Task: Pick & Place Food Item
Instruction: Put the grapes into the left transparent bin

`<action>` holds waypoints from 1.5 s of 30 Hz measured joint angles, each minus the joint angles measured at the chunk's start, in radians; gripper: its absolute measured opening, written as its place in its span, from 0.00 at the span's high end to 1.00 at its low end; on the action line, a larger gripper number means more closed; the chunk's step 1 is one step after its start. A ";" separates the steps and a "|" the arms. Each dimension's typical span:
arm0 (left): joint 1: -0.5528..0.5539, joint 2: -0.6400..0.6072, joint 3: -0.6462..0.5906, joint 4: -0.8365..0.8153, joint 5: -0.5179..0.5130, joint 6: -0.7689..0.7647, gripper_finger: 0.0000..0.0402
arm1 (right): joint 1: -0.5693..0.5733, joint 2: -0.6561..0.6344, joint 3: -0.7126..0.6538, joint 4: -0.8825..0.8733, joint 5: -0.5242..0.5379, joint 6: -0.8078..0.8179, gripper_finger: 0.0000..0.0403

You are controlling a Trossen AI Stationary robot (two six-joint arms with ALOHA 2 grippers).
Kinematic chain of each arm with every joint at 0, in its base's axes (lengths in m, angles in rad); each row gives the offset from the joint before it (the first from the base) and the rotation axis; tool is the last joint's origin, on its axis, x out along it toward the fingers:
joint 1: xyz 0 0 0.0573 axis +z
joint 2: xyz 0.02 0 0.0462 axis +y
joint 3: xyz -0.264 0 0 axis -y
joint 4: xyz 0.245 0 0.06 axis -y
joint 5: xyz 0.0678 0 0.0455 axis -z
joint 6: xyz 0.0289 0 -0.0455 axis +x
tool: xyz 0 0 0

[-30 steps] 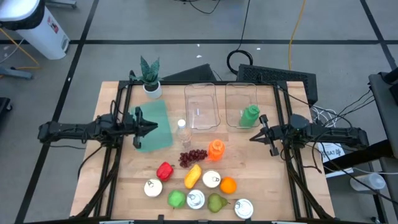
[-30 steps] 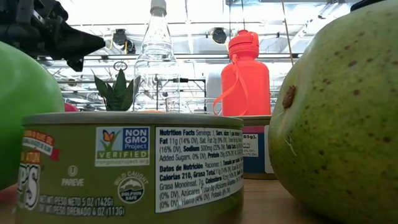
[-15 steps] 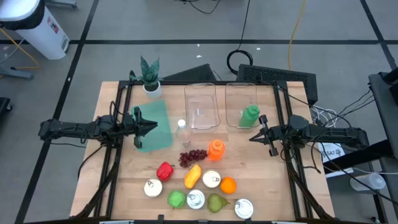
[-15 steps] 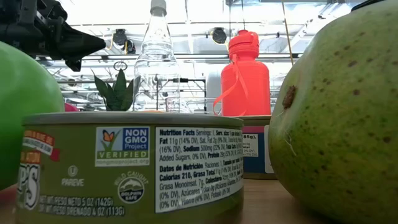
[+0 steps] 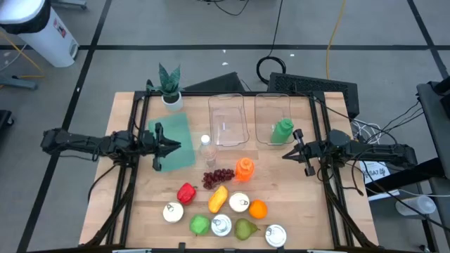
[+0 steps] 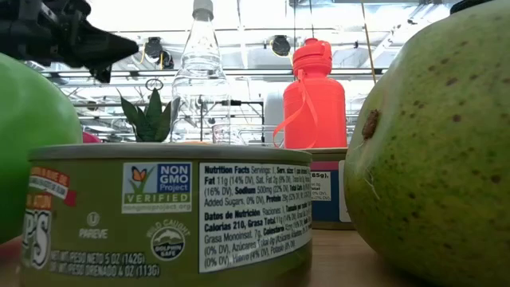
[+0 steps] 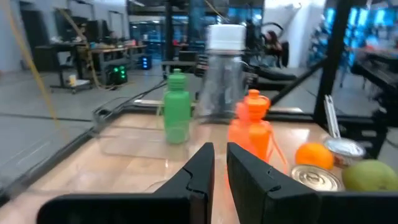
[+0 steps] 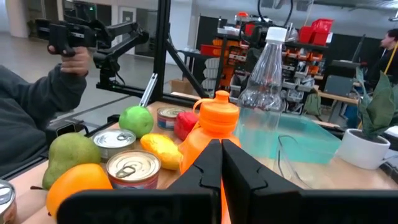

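Hovering over the green mat [image 5: 177, 140], the left gripper [image 5: 176, 146] has its fingers slightly apart and holds nothing; the clear water bottle [image 5: 206, 149] stands just beyond its tip, with bare wood between them. The right gripper [image 5: 287, 154], fingers closed and empty, hangs on the far side of that bottle, near the green bottle [image 5: 283, 130] that sits in one of two clear bins [image 5: 226, 118] along the table's back edge. The orange bottle [image 5: 244, 169] stands between the water bottle and the right gripper, and a bunch of grapes [image 5: 219, 176] lies just beside the water bottle toward the table's front.

The rest of the food crowds the front edge, well apart from the water bottle: a red pepper [image 5: 186, 192], a yellow piece of fruit [image 5: 219, 199], an orange [image 5: 258, 209], a green apple [image 5: 200, 225], a pear [image 5: 245, 229] and four tins [image 5: 221, 225]. A potted plant [image 5: 169, 88] stands at the back left corner. Open table [image 5: 295, 204] lies along both side edges, beneath each arm.

In the right wrist view a person's sleeve [image 8: 31, 106] shows beyond the table's front edge.
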 joint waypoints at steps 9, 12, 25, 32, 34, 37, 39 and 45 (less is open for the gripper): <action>-0.277 0.434 0.246 0.038 -0.147 0.155 0.88 | 0.000 0.000 0.000 -0.001 0.000 -0.008 1.00; -0.361 0.588 0.362 0.010 -0.192 0.221 0.88 | 0.000 0.000 0.000 -0.001 0.000 0.005 1.00; -0.539 1.078 0.717 -0.229 -0.699 -0.132 0.80 | 0.000 0.001 0.000 -0.012 0.000 0.040 1.00; -0.535 1.179 0.799 -0.380 -0.635 -0.416 0.54 | 0.000 0.001 0.000 -0.018 -0.001 0.051 1.00; -0.532 1.192 0.801 -0.419 -0.633 -0.510 0.47 | 0.000 0.001 0.000 -0.017 -0.001 0.051 1.00; -0.510 1.214 0.801 -0.477 -0.605 -0.651 0.38 | 0.000 0.001 0.000 -0.015 -0.001 0.039 1.00; -0.493 1.225 0.801 -0.516 -0.600 -0.711 0.34 | 0.000 0.001 0.000 -0.011 -0.001 0.022 1.00; -0.429 1.289 0.801 -0.540 -0.495 -0.760 0.28 | 0.000 0.001 0.000 -0.008 -0.001 -0.002 1.00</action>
